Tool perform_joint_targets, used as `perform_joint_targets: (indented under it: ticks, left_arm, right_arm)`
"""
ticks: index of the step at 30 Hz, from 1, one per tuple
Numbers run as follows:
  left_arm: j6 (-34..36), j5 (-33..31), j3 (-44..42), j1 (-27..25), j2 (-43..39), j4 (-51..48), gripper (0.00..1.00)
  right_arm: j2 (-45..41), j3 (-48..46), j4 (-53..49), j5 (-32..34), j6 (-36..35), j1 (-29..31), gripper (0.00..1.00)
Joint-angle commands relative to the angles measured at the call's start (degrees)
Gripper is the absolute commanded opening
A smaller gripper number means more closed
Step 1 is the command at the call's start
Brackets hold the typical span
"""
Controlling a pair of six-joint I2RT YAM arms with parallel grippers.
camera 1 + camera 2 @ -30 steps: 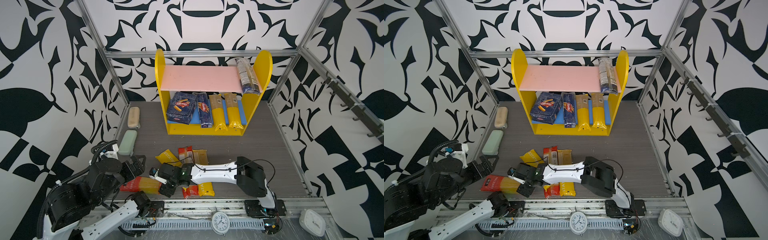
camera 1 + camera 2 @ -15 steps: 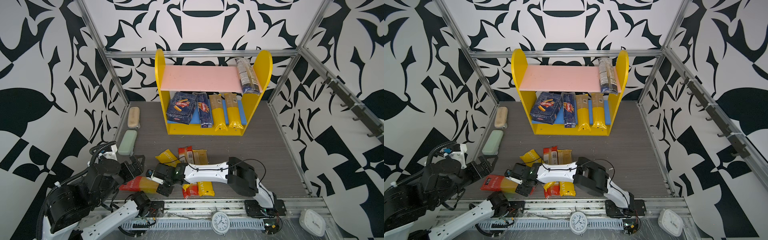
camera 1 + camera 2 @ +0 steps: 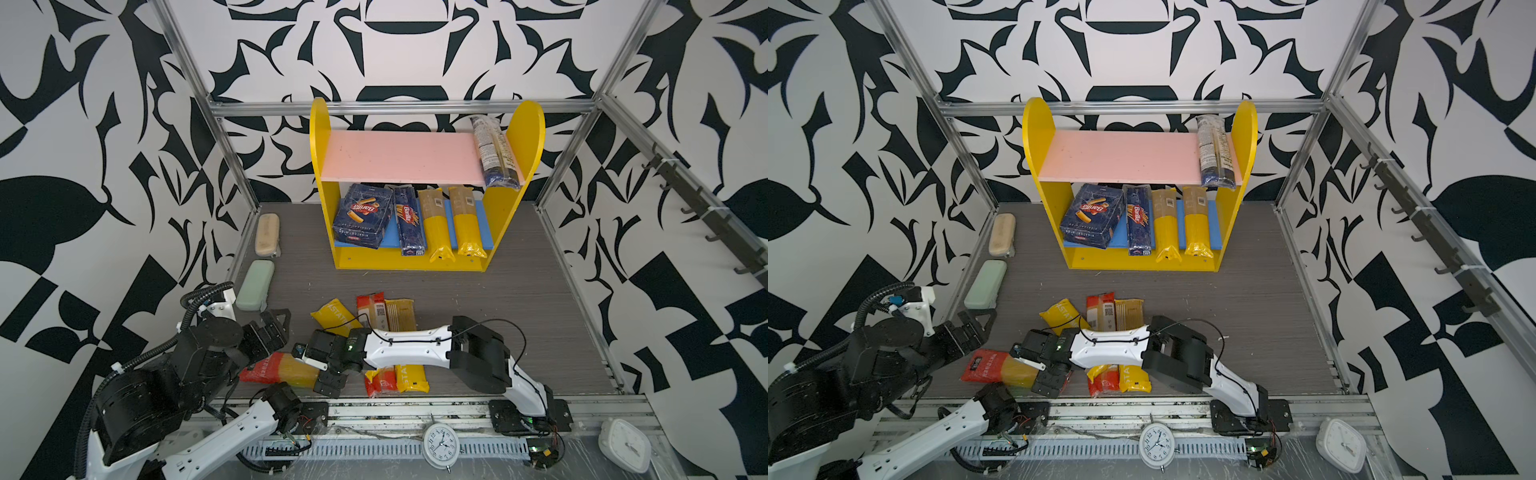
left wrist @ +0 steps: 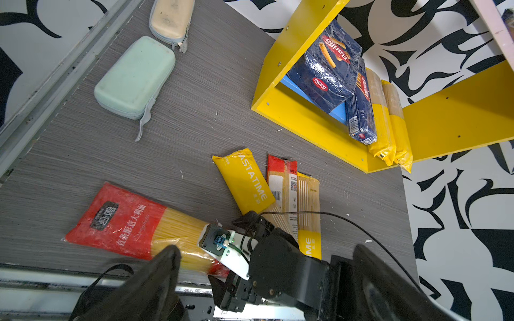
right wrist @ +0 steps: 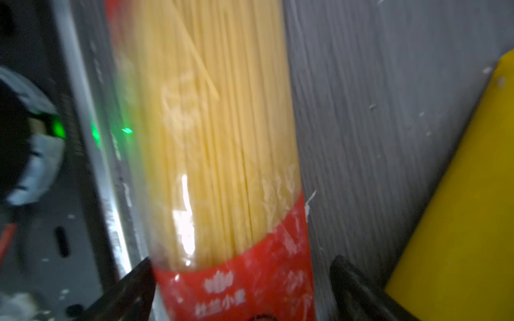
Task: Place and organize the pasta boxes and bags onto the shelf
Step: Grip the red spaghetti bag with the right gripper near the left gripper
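Spread right jaws are set astride the clear red-ended spaghetti bag (image 3: 274, 370); they should be centred before closing. Left jaws are spread.

shelf (image 3: 320, 137) yellow/pink/blue | pasta boxes (image 3: 362, 216) dark blue | walls (image 3: 415, 50) black-white swirls | table (image 3: 519, 291) grey woodgrain

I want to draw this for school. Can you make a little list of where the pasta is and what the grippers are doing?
Pink board: one blue-ended bag
Blue board: wide box, narrow box, two yellow-ended bags
Table: red-ended bag, plus three more bags
Right gripper: open, astride the red-ended bag
Left gripper: open, empty
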Motion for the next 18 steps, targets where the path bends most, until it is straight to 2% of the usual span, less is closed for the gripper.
perform_joint_targets:
  ticks: [1,5,6,8,10,11,15,17,18]
  left_arm:
    - [0.2,-1.3,-0.5,-0.2,0.6,-1.2,0.99]
    - [0.1,-1.4,-0.6,-0.2,0.5,-1.2,0.99]
    - [0.1,-1.4,-0.5,-0.2,0.5,-1.2,0.99]
    - [0.2,-1.5,-0.4,-0.2,0.5,-1.3,0.99]
    - [0.2,-1.6,-0.2,-0.2,0.4,-1.3,0.99]
    - [0.2,-1.8,-0.1,-0.2,0.4,-1.3,0.99]
    - [0.2,-1.8,0.2,-0.2,0.2,-1.4,0.99]
    - [0.1,-1.8,0.5,-0.2,0.0,-1.5,0.99]
    - [0.1,-1.9,0.7,-0.2,0.0,-1.7,0.99]
  right_arm:
    - [1.8,1.8,-4.3,0.8,-0.5,-0.2,1.00]
    - [3.2,3.2,-6.0,2.5,-0.9,-0.3,0.99]
    - [3.0,3.0,-5.9,2.3,-1.0,-0.3,0.95]
    - [2.3,2.3,-5.4,2.0,-1.1,-0.3,0.76]
    - [1.8,2.2,-5.3,2.7,-0.8,-0.4,0.52]
    - [1.5,2.1,-5.3,2.7,-0.6,-0.6,0.44]
    - [0.0,1.3,-4.6,0.1,0.5,-1.6,0.19]
    - [-1.3,0.8,-3.7,-1.5,1.6,-2.3,0.00]
    - [-2.0,0.5,-3.2,-1.9,2.3,-2.7,0.00]
